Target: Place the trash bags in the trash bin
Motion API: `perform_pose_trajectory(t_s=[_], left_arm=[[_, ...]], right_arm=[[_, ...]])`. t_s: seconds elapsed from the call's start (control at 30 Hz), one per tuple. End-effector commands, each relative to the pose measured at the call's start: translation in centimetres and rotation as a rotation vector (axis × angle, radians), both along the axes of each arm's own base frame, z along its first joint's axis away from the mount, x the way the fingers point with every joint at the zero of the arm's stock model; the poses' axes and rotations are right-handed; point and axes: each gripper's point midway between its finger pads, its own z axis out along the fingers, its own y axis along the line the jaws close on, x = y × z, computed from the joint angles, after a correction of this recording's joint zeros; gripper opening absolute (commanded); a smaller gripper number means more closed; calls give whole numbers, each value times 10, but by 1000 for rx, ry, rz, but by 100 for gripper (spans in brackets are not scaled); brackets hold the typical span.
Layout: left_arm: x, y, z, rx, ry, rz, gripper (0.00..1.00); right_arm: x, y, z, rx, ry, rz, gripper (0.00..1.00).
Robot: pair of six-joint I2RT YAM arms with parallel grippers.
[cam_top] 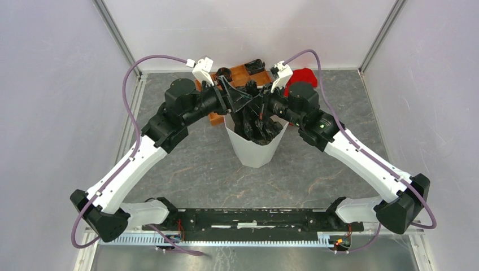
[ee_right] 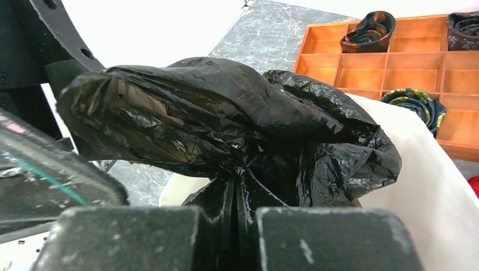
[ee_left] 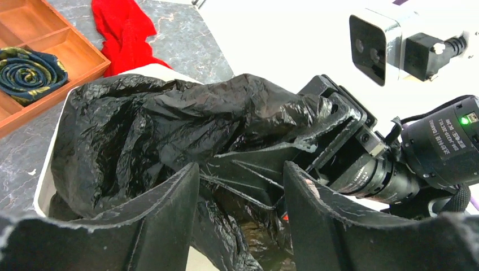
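Surface: grey marbled table point(cam_top: 192, 169). At its centre the trash bin point(cam_top: 255, 152) stood upright: white, smooth, faceted, tapering downward. The trash bag point(ee_left: 169, 124), glossy crinkled black film, sat bunched in the bin's mouth and heaped above the rim; how deep it reached was hidden. Behind the bin, a wooden compartment tray point(ee_right: 406, 79) held rolled ties point(ee_left: 28, 73), with a red cloth point(ee_left: 125, 31) beside it. Your right gripper point(ee_right: 230, 212) was pinched tight on gathered bag pleats. Your left gripper point(ee_left: 240, 169) stood with jaws apart at the bag, gripping nothing.
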Motion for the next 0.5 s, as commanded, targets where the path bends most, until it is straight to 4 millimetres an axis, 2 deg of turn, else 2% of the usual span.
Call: perform_pose_trajectory(t_s=[0.0, 0.3, 0.47], left_arm=[[2, -10, 36, -112, -55, -14, 62], [22, -23, 23, -78, -28, 18, 52], [38, -17, 13, -23, -12, 97, 32]], right_arm=[[-2, 3, 9, 25, -42, 19, 4], [-3, 3, 2, 20, -36, 25, 4], [-5, 0, 1, 12, -41, 20, 4]])
